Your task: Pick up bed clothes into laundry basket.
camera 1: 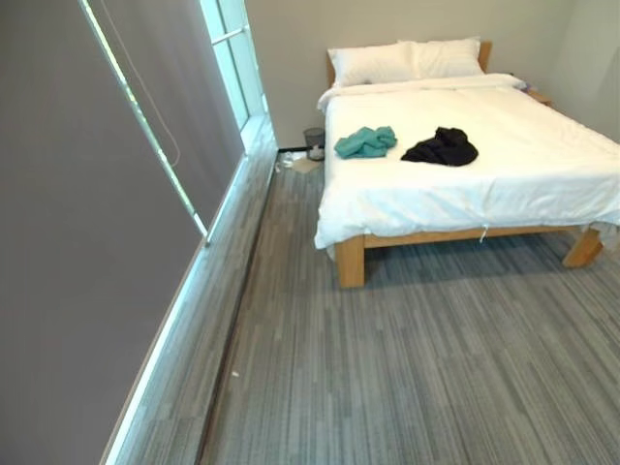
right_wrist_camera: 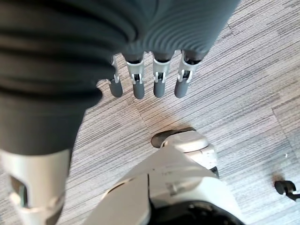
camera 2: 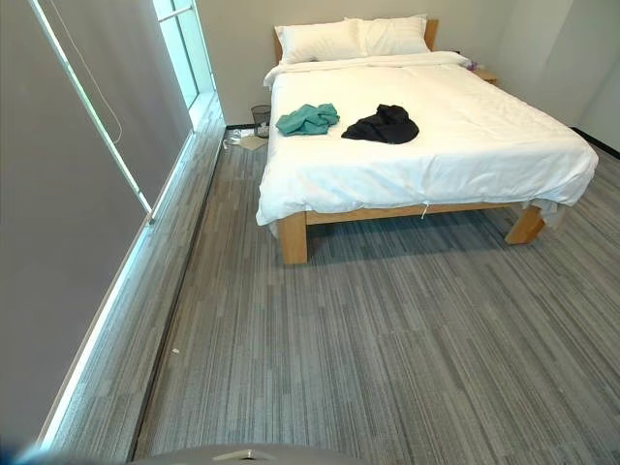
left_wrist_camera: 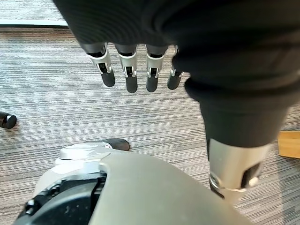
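Teal garment (camera 1: 366, 141) beside black garment (camera 1: 442, 147) on bed (camera 1: 542, 165), its near right corner cut off; left robot hand (left_wrist_camera: 136, 70) and right robot hand (right_wrist_camera: 150, 79) both relaxed, empty

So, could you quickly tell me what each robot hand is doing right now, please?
Left robot hand: open, fingers straight, holding nothing.
Right robot hand: open, fingers straight, holding nothing.
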Controlling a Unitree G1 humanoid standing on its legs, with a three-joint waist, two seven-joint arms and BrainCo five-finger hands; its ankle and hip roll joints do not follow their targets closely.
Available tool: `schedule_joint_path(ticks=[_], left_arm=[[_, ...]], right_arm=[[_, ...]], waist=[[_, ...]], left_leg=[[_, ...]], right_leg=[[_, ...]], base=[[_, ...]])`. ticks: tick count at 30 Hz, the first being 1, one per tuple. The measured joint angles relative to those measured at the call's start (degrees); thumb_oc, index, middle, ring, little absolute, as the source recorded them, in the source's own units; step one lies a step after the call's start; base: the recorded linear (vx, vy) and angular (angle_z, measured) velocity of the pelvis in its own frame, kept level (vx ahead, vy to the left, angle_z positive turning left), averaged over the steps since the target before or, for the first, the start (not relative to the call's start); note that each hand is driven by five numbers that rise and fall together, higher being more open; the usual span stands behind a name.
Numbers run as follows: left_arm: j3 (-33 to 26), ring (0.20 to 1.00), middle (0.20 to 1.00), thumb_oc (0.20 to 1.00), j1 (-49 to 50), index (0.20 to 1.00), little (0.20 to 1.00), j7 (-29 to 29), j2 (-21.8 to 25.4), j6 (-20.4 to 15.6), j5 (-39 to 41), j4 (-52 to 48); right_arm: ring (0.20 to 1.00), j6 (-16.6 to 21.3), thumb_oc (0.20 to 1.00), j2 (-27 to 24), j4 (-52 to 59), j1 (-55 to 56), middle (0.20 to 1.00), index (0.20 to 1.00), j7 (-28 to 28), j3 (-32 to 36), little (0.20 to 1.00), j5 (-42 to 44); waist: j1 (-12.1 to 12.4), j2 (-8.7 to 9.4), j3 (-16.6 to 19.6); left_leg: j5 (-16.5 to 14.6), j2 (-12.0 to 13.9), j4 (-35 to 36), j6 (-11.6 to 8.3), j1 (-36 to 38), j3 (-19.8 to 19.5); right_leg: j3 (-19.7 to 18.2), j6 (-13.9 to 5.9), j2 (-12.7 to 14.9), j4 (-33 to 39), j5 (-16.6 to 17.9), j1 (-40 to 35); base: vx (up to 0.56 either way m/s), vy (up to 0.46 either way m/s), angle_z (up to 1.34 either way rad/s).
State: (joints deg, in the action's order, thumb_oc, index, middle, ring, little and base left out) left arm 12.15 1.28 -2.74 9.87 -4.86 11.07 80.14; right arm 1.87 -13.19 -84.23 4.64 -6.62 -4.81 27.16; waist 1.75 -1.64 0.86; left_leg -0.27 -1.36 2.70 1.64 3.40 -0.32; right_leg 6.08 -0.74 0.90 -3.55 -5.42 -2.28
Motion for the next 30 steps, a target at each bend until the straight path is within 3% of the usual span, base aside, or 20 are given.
schedule_joint_path(ticks=[12, 17, 19, 20, 22, 23, 24, 30], left_arm=[[1.6, 1.0, 1.0, 1.0, -2.22, 1.0, 1.0, 0.04, -0.12, 0.03, -0.32, -0.61], [2.78, 1.0, 1.0, 1.0, -6.93, 1.0, 1.0, -0.19, 0.12, 0.33, 2.0, -1.96], [3.96, 1.0, 1.0, 1.0, -9.37, 1.0, 1.0, 0.37, 1.3, 0.85, 3.12, -8.92], [3.99, 1.0, 1.0, 1.0, -9.46, 1.0, 1.0, 1.02, 2.99, 1.12, 5.22, -18.37], [3.62, 1.0, 1.0, 1.0, -9.34, 1.0, 1.0, 1.87, 4.56, 0.5, 6.89, -27.1], [2.13, 1.0, 1.0, 1.0, -4.53, 1.0, 1.0, 2.69, 7.74, 1.44, 7.15, -47.89], [1.53, 1.0, 1.0, 1.0, -3.6, 1.0, 1.0, 2.6, 8.61, -0.19, 8.25, -52.72], [-1.19, 1.0, 1.0, 1.0, 1.3, 1.0, 1.0, 3.64, 8.59, 0.34, 11.42, -64.22]], right_arm=[[1.0, -0.34, 1.0, -1.83, 0.14, -2.25, 1.0, 1.0, -0.12, 3.05, 1.0, 0.87], [1.0, -0.16, 1.0, -3.91, 5.83, -6.68, 1.0, 1.0, -0.48, 1.95, 1.0, 4.82], [1.0, -0.98, 1.0, -5.31, 15.94, -7.81, 1.0, 1.0, 0.11, 0.3, 1.0, 5.31], [1.0, -0.77, 1.0, -6.34, 28.79, -6.16, 1.0, 1.0, 0.26, -0.27, 1.0, 5.66], [1.0, -0.13, 1.0, -6.32, 39.56, -4.73, 1.0, 1.0, 0.56, 0.53, 1.0, 6.89], [1.0, 0.18, 1.0, -6.96, 60.36, 1.39, 1.0, 1.0, 1.65, 1.19, 1.0, 6.92], [1.0, 1.93, 1.0, -7.0, 64.44, 2.47, 1.0, 1.0, 1.4, 1.42, 1.0, 6.88], [1.0, 2.48, 1.0, -5.42, 69.7, 5.11, 1.0, 1.0, 4.79, 4.32, 1.0, 6.16]], waist=[[-0.2, -0.58, -0.89], [-1.46, -0.61, -0.68], [-1.68, -0.84, -0.44], [-1.76, -0.85, -0.54], [-1.75, -0.66, -0.55], [-1.72, -0.59, -0.61], [-1.73, -0.3, -0.69], [-1.82, -1.03, -1.0]], left_leg=[[-0.08, -0.06, 0.68, -0.12, 1.79, 0.17], [-0.07, 0.23, 0.98, -0.11, 2.26, 1.49], [-0.05, 0.27, 0.98, -0.07, 2.44, 1.92], [0.02, 0.39, 1.08, 0.02, 2.44, 2.21], [0.2, 0.52, 1.22, -0.06, 2.78, 2.34], [0.22, 0.54, 1.86, -0.12, 2.71, 2.53], [0.4, 0.57, 2.31, -0.19, 3.07, 2.49], [0.28, 0.23, 2.53, -0.35, 3.49, 2.65]], right_leg=[[-0.16, -0.15, -0.02, 1.52, 0.23, -1.98], [-1.49, -0.4, -0.33, 1.5, 0.36, -1.81], [-1.98, -0.12, -0.48, 1.49, 0.83, -1.79], [-2.18, -0.24, -0.62, 1.77, 1.18, -1.83], [-2.17, -0.22, -0.72, 2.4, 1.46, -2.47], [-2.33, -0.38, -0.85, 3.07, 1.96, -2.44], [-2.32, -0.64, -0.91, 3.83, 2.29, -3.09], [-2.55, -0.78, -0.61, 5.65, 3.06, -4.05]], base=[[0.01, 0.002, -0.01], [0.0, -0.021, -0.15], [-0.04, -0.025, -0.11], [-0.06, -0.013, -0.1], [-0.05, -0.008, -0.05], [0.0, 0.0, 0.0], [0.03, -0.001, -0.03], [0.01, 0.0, 0.0]])
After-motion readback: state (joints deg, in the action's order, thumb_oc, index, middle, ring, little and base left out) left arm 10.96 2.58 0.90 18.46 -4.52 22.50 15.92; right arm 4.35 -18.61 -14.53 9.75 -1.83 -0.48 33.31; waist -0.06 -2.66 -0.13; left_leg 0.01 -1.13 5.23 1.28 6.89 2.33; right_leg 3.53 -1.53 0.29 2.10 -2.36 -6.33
